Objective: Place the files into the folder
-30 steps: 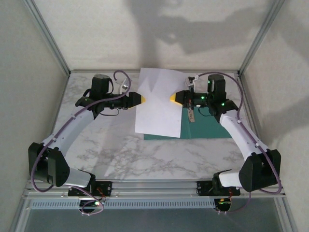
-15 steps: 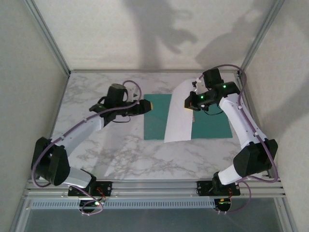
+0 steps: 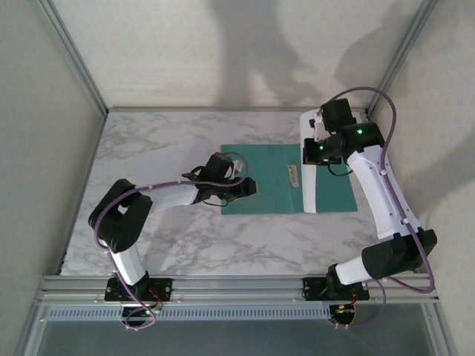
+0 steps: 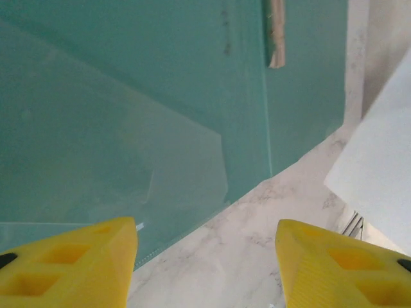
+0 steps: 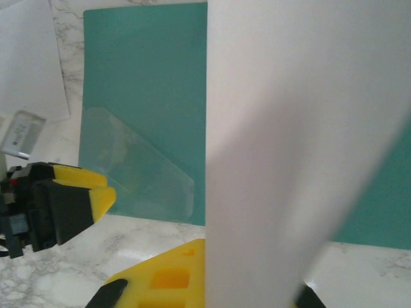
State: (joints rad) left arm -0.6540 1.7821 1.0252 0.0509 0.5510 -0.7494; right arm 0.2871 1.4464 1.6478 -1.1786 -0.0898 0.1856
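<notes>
Folder [image 3: 263,159] lies open mid-table [image 3: 171,245], and the files [image 3: 309,189] drape over its right leaf, just right of the fold. Left gripper [image 3: 251,187] hovers over the left leaf, right gripper [image 3: 312,150] midway along the files.

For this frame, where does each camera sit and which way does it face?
Top external: above and behind the bases, looking down on the marble table, both arms, the left hand and the right hand.
Left wrist: on the left arm, aimed down across the open teal folder; its own yellow fingers show, apart.
Right wrist: on the right arm, facing the folder past the paper sheet that the hand grips; one yellow finger shows.
Shared: both wrist views take in the folder's clear corner pocket.
</notes>
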